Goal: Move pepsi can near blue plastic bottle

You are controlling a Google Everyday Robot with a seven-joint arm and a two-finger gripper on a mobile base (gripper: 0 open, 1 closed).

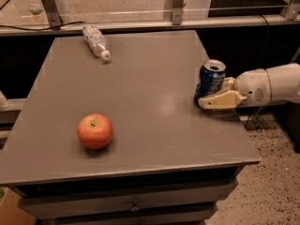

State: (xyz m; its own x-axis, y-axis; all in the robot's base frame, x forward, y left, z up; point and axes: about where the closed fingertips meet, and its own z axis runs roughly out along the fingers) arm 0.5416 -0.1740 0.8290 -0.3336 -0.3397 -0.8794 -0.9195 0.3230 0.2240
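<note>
The pepsi can, dark blue with a silver top, stands upright near the right edge of the grey table. My gripper reaches in from the right at table height, closing, with its cream fingers on either side of the can's base. The near finger lies along the can's front and the far finger is partly hidden behind the can. The blue plastic bottle, clear with a white cap, lies on its side at the far left of the table, well away from the can.
A red apple sits at the front left of the table. A metal rail and posts run behind the table's far edge. The speckled floor drops away just right of the can.
</note>
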